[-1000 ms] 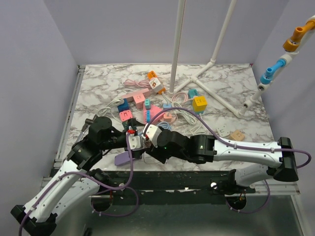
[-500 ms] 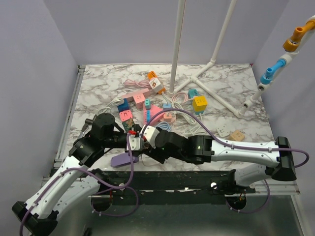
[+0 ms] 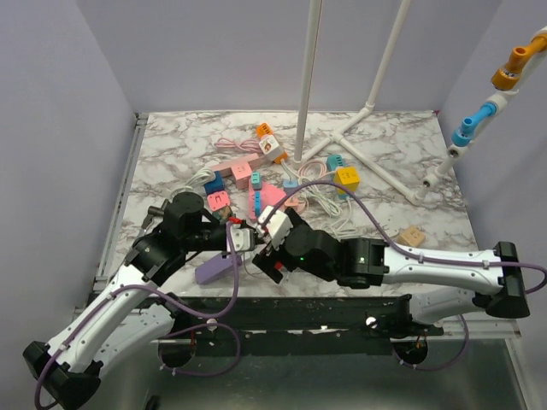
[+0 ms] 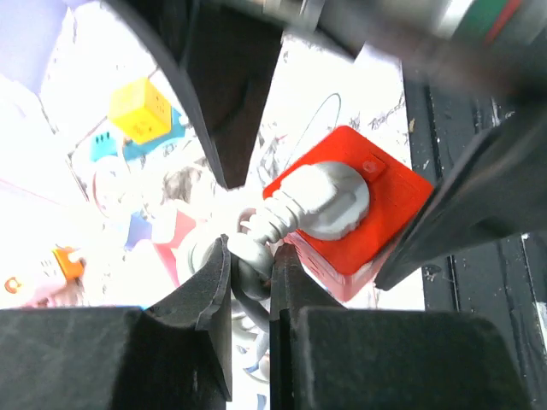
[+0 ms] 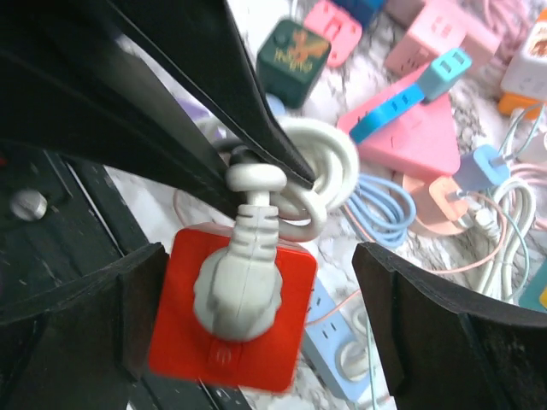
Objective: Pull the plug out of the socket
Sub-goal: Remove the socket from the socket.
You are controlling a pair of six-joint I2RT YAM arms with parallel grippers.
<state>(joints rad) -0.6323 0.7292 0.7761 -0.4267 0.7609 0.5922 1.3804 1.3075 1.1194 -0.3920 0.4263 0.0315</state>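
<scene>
Red socket [image 5: 229, 320] sat near the desk's [image 3: 171, 145] front edge between both arms, grey plug [image 5: 238, 286] seated in it. Left claw [image 4: 249, 282] was pinched nearly closed on the plug's cable [image 4: 252, 256]. Right claw [image 5: 248, 299] straddled the socket, fingers wide; grip contact unclear.

Counter [image 3: 171, 154]: white and grey marble.
Yellow cube [image 3: 346, 178]: near the white poles.
Pink plugs [image 3: 244, 173]: piled mid-counter.
Purple strip [image 3: 214, 268]: at the near edge.
</scene>
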